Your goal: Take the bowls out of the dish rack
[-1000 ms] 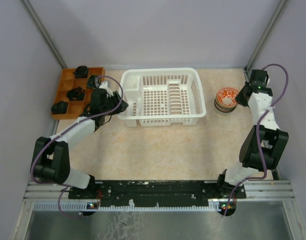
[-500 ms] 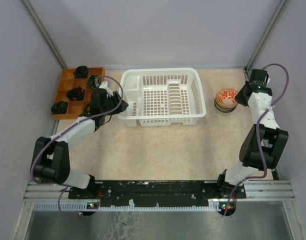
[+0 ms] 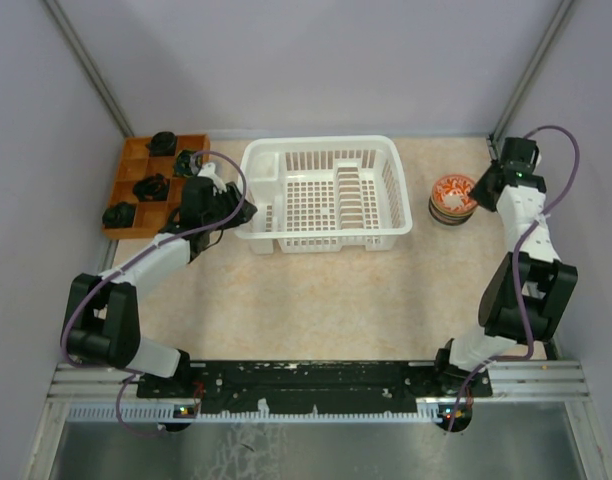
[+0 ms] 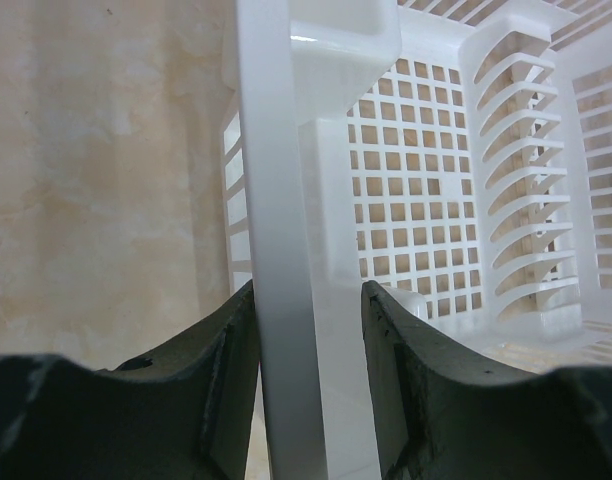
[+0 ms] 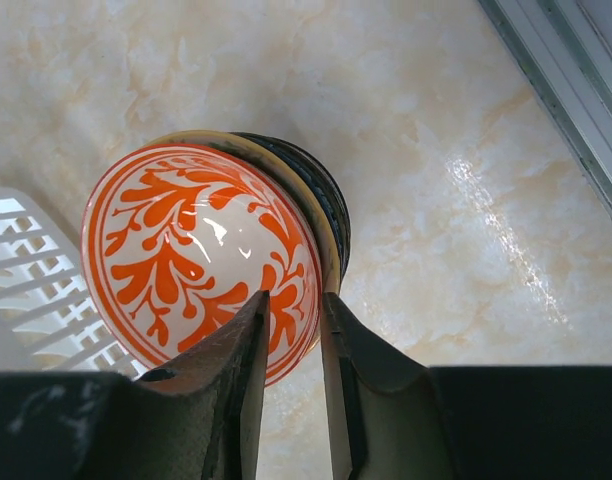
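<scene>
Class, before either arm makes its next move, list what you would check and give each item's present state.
1. Rack holds no bowls: ok.
2. Left gripper part open astride the rack wall: ok.
3. Top bowl nested in the stack beside the rack: ok.
4. Right gripper jaws apart astride that bowl's rim: ok.
5. Rim free of both fingers: cannot tell.

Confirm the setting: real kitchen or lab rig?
Likely a lab test cell, not a kitchen: bare grey partition walls, two robot arms bolted to a metal rail, and staged props on the table: a dish rack, stacked bowls, a wooden tray.
</scene>
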`<state>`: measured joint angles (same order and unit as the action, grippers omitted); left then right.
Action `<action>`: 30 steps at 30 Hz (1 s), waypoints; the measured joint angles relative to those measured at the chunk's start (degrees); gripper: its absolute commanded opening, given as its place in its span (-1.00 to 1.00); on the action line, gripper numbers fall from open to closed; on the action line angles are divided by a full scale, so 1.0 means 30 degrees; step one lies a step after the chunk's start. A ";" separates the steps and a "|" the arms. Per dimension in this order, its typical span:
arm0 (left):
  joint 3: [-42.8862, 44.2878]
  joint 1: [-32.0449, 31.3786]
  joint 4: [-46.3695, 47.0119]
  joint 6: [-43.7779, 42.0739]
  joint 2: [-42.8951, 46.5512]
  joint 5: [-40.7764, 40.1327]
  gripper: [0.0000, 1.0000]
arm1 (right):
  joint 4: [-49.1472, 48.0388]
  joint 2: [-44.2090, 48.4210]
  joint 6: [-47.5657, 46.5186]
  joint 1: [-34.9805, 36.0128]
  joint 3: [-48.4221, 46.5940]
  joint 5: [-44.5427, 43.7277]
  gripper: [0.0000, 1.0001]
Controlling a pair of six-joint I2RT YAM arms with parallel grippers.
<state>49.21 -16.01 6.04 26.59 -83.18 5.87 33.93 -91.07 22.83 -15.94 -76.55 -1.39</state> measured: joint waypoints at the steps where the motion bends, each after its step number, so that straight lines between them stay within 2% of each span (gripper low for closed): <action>1: 0.0000 0.0000 0.0007 0.0000 0.0000 0.0000 0.01 | 0.0000 0.0197 -0.0007 0.0000 0.0007 -0.0007 -0.40; 4: -0.0007 0.0000 0.0000 0.0000 0.0022 0.0000 0.06 | -0.0051 0.0962 -0.0015 0.0000 0.0131 0.0007 -0.39; 12: -0.0066 0.0000 -0.0015 0.0000 0.1377 -0.0095 0.95 | -0.0066 0.4634 -0.0029 0.0000 0.1384 0.0539 -0.31; 17: -0.0058 0.0000 0.0080 0.0051 0.2426 -0.0117 0.98 | -0.0488 0.6528 -0.0029 0.0000 0.2259 0.1115 -0.04; 20: -0.0058 0.0000 0.0051 0.0073 0.3133 -0.0481 0.98 | -0.1049 0.7592 0.0160 0.0000 0.3169 0.1537 0.45; 22: -0.0168 0.0000 0.0087 0.0138 0.3869 -0.0998 0.98 | -0.1610 0.8298 0.0350 0.0000 0.3963 0.1829 0.93; 23: -0.0466 0.0000 0.0197 0.0153 0.4554 -0.1304 0.98 | -0.1829 0.8626 0.0503 0.0000 0.4364 0.1960 0.98; 30: -0.3322 0.0000 0.0568 0.0342 0.9187 -0.2790 0.98 | -0.3759 1.1854 0.1115 0.0000 0.8080 0.3104 0.98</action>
<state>39.24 -16.01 7.75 27.62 -55.61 -2.50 22.65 -55.51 26.17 -15.94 -52.31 7.92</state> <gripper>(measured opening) 0.990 0.992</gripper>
